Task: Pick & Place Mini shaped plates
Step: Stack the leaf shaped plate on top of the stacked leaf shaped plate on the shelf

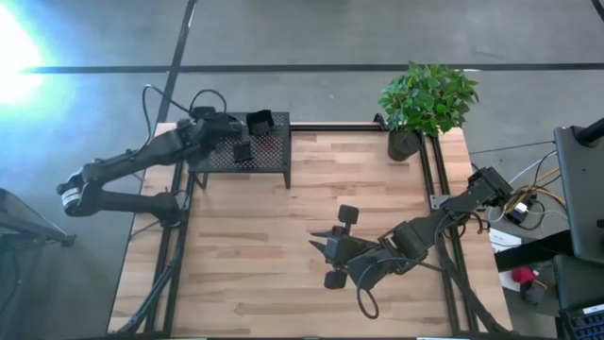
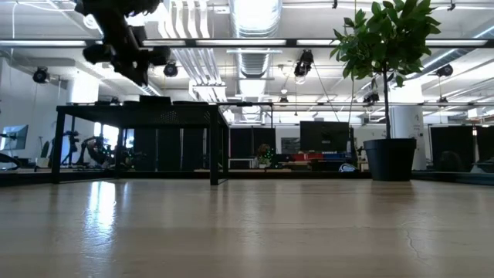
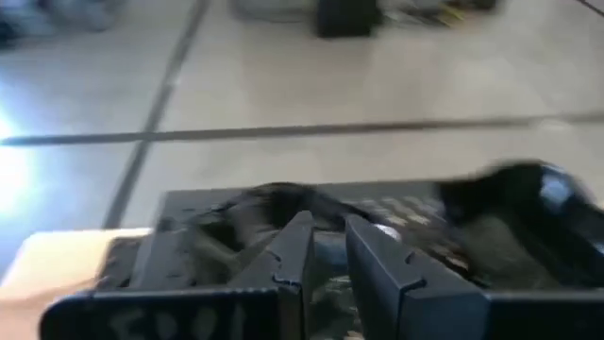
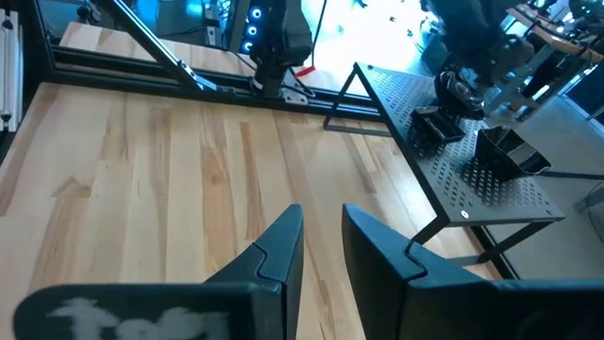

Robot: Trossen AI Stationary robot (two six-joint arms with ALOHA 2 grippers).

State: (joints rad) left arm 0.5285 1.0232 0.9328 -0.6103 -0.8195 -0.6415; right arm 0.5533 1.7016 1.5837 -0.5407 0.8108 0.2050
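Observation:
Two mini shaped plates rest flat on the black perforated stand (image 1: 272, 159) at the table's far left: a square one (image 1: 260, 121) at its far edge and a smaller one (image 1: 243, 151) near its middle. My left gripper (image 1: 226, 130) hovers just above the stand beside them, its fingers (image 3: 304, 247) a narrow gap apart. The left wrist view is blurred and shows nothing clearly between them; a glossy plate (image 3: 528, 203) lies off to one side. My right gripper (image 4: 321, 222) hangs over the bare wood near the table's middle, slightly open and holding nothing.
A potted plant (image 1: 406, 140) stands at the table's far right corner. Between the stand and my right arm lies bare wooden table top (image 1: 264, 255). Black rails (image 1: 429, 175) run along the table's edges, and cables hang off its right side.

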